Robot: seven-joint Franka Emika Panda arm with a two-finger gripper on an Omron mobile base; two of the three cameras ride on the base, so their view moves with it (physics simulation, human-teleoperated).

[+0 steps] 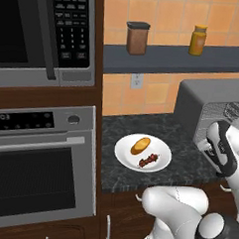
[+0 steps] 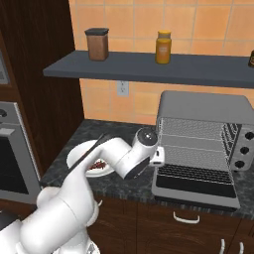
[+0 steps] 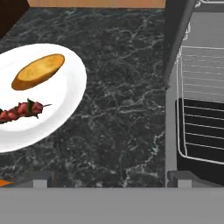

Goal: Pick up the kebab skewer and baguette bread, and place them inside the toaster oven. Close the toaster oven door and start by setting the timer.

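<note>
On the dark marble counter (image 3: 122, 109), a white plate (image 1: 127, 154) carries the baguette bread (image 1: 140, 145) on its far side and the kebab skewer (image 1: 148, 160) just nearer. Right of the plate stands the toaster oven (image 2: 206, 106), its door (image 2: 196, 187) folded down flat, wire rack (image 2: 191, 144) exposed. Between plate and oven hangs the gripper (image 3: 109, 183), jaws wide apart and empty above bare counter.
</note>
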